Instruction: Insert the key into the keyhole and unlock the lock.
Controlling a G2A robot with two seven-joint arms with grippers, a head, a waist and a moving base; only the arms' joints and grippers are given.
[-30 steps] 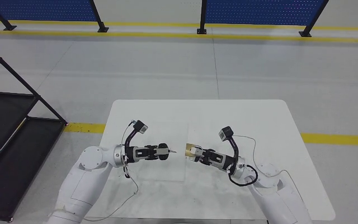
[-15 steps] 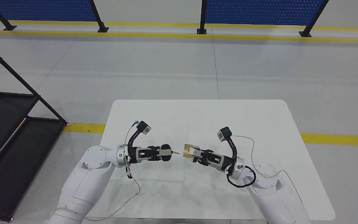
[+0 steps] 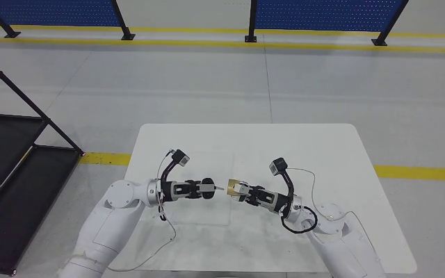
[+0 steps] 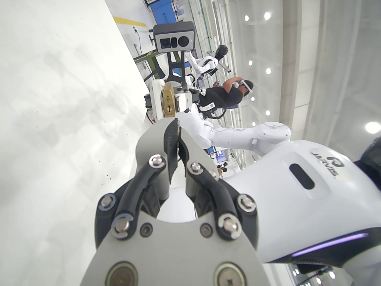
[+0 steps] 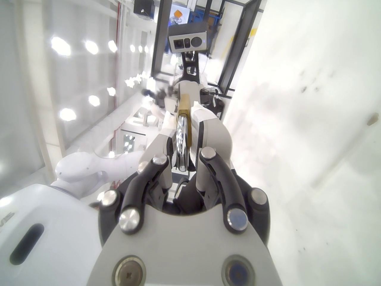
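Above the white table [image 3: 313, 153] my left gripper [image 3: 208, 187] is shut on a small silver key [image 3: 218, 188] that points at the brass padlock [image 3: 233, 186]. My right gripper [image 3: 244, 190] is shut on that padlock and holds it in the air. The key's tip is just short of the lock's face. In the left wrist view the shut fingers [image 4: 171, 138] line up below the padlock [image 4: 168, 104], whose keyhole faces them; the key itself is hidden between the pads. In the right wrist view the silver shackle [image 5: 181, 141] sits between the fingers, with the brass body [image 5: 184, 105] beyond.
A clear sheet [image 3: 201, 212] lies on the table under the left gripper. A black rack [image 3: 28, 156] stands on the floor off the table's left side. Blue barriers [image 3: 62, 12] line the far floor.
My left gripper has moved right with the key, closing the gap to the padlock. The right gripper has shifted slightly left with the lock.
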